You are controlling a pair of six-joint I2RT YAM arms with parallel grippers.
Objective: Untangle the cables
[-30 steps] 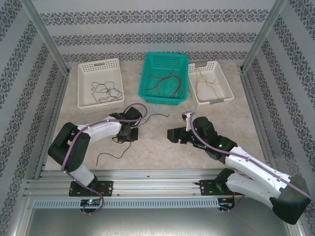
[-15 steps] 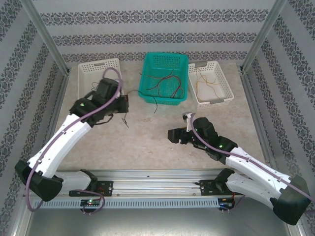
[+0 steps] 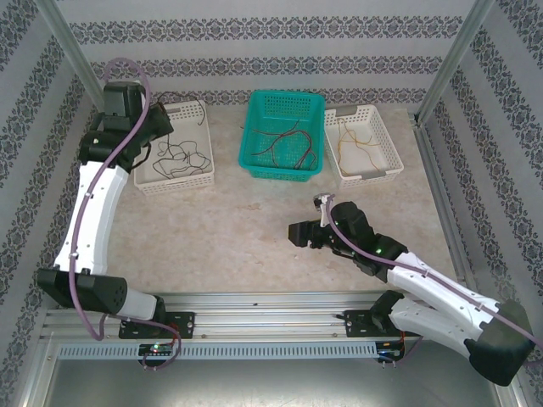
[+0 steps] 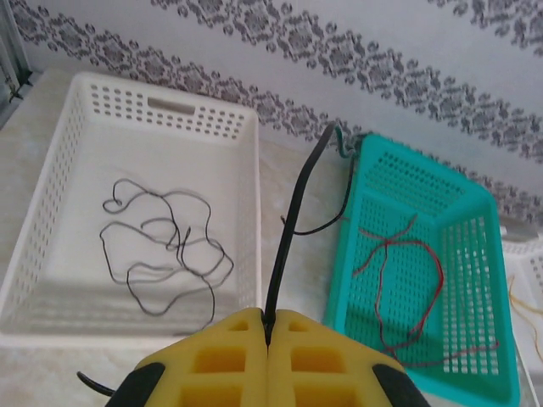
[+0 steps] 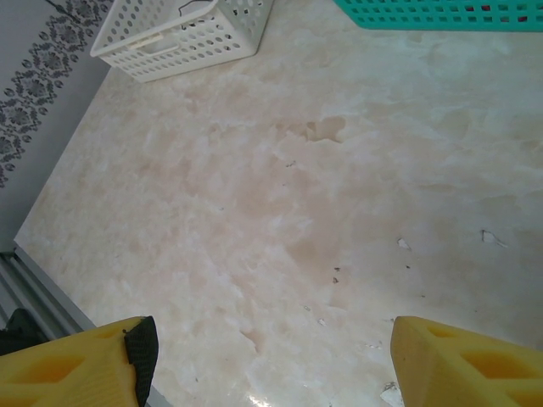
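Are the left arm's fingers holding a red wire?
No, the left fingers are shut on a black wire, while the red wires lie in the teal basket.

No writing, label, brand, number or sign can be read anywhere.

**Open marble up front, crowded back row**

I have bare marble tabletop (image 3: 221, 229) from 6 round to 9 o'clock. The right gripper (image 3: 302, 234) sits low at 5 o'clock, jaws spread wide. At the back, the left white basket (image 3: 174, 182) at 10, the teal basket (image 3: 280, 174) at 12 and the right white basket (image 3: 369, 176) at 2 leave narrow gaps. My left arm (image 3: 93, 195) reaches over 10. The black cable (image 4: 293, 212) pinched in the left gripper (image 4: 270, 326) crosses the white-to-teal gap.
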